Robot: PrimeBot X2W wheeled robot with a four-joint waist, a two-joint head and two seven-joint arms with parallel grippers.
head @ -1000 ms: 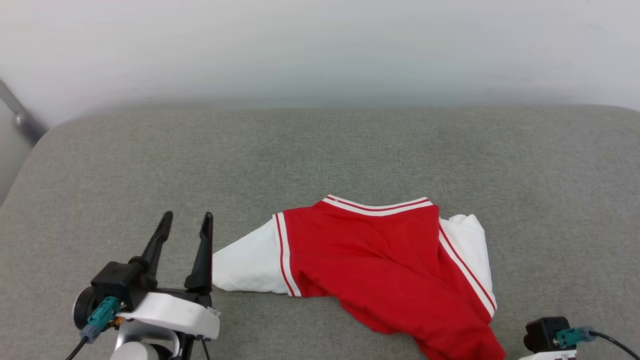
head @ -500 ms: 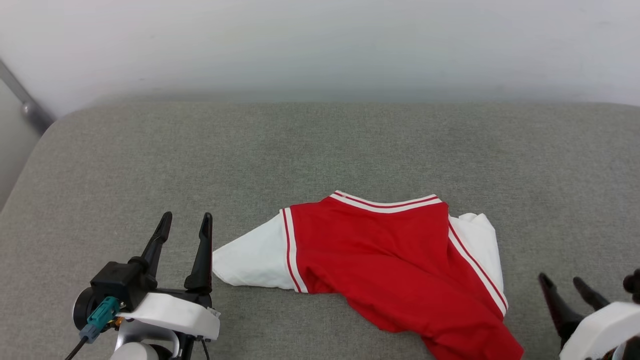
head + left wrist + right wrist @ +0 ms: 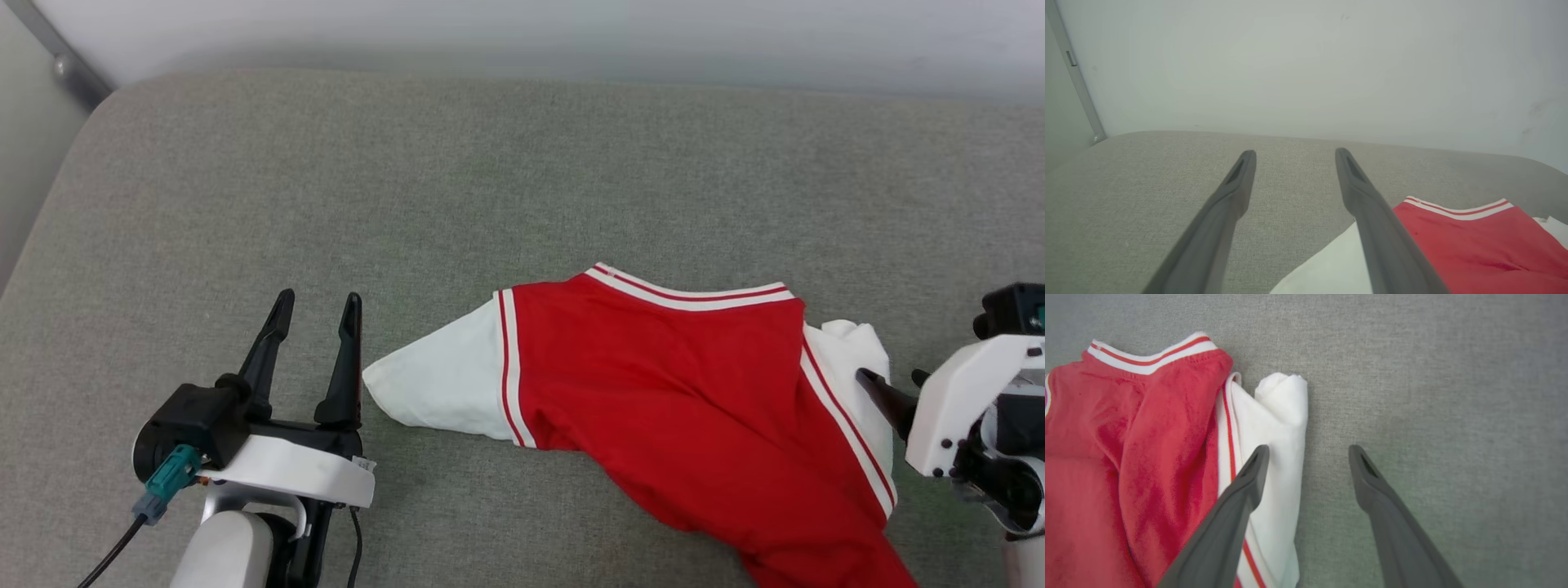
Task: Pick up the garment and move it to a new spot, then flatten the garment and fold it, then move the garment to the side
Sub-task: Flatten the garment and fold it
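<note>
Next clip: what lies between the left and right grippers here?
The garment, lying on the grey cushion: one white sleeve tip near the left gripper, the other sleeve beside the right gripper. The head view shows it.

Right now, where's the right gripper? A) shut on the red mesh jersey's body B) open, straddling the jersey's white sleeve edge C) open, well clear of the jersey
B: the right gripper is open, one finger over the white sleeve of the red jersey, the other over grey fabric cushion.

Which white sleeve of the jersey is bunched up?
The right sleeve, beside the right claw; the left sleeve lies flat, tapering to a point.
</note>
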